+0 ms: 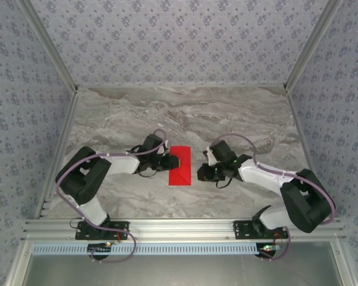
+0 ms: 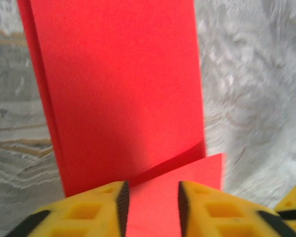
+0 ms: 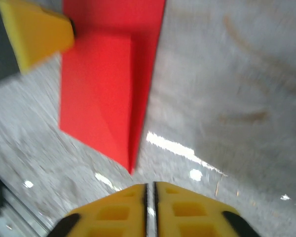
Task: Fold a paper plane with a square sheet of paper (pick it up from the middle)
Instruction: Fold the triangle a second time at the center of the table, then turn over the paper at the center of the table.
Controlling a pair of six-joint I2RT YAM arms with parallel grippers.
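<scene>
Red paper sheet (image 1: 180, 165), folded into a long rectangle, is lying on the marble surface (image 1: 238, 119) between the two arms. Left gripper (image 2: 150, 197) is parted a little, straddling the paper's edge. Right gripper (image 3: 150, 190) sits near it, pretty much closed and empty.

Folded red paper sheet (image 1: 180, 166) lying flat at the middle of the grey marbled stone tabletop (image 1: 185, 113), left hand (image 1: 169, 161) over its left edge, right hand (image 1: 203, 173) just right of it, not touching
</scene>
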